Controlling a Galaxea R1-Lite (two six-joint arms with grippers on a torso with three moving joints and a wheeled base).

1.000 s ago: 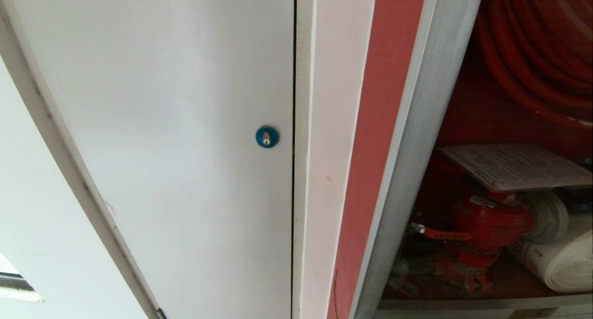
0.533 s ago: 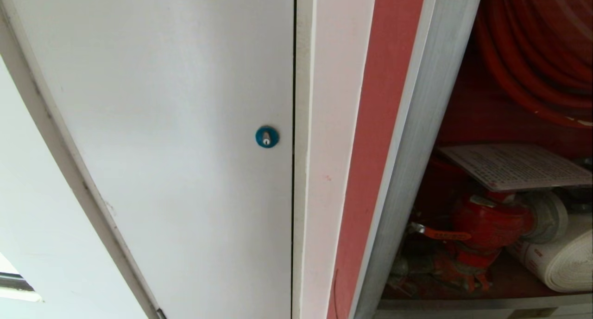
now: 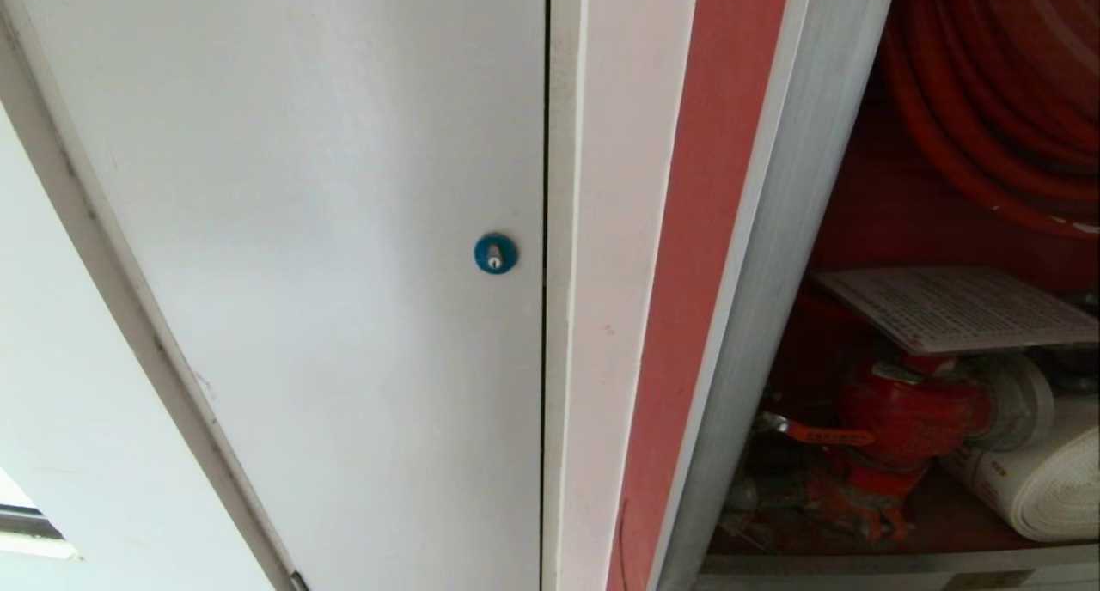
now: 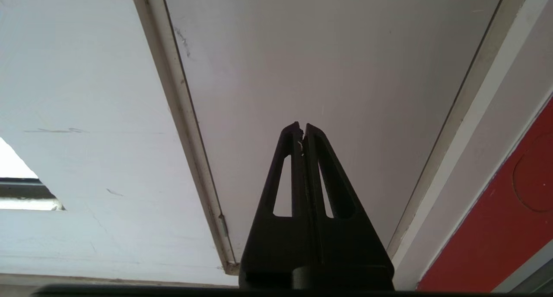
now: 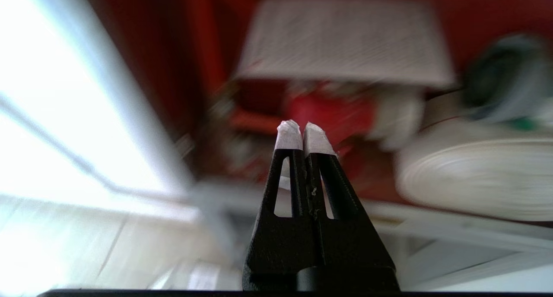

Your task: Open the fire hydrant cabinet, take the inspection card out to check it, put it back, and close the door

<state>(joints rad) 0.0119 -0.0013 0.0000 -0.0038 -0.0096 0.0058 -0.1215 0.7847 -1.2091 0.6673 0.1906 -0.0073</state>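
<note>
Item: right gripper (image 5: 303,134), fingers together, empty. Inspection card (image 5: 345,40) lay ahead, beyond fingertips, atop red valve (image 5: 332,113). We judged risk: shut fingers nudge card off valve. Left gripper (image 4: 302,128): closed, parked.

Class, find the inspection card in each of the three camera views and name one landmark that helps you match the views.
Head view: the inspection card lies flat at the right edge, above the red valve.
Left wrist view: not in it; only white panels and a red strip.
Right wrist view: the card is at the top centre, blurred, beyond the closed right gripper.
Shared landmark: the red valve under the card.
</note>
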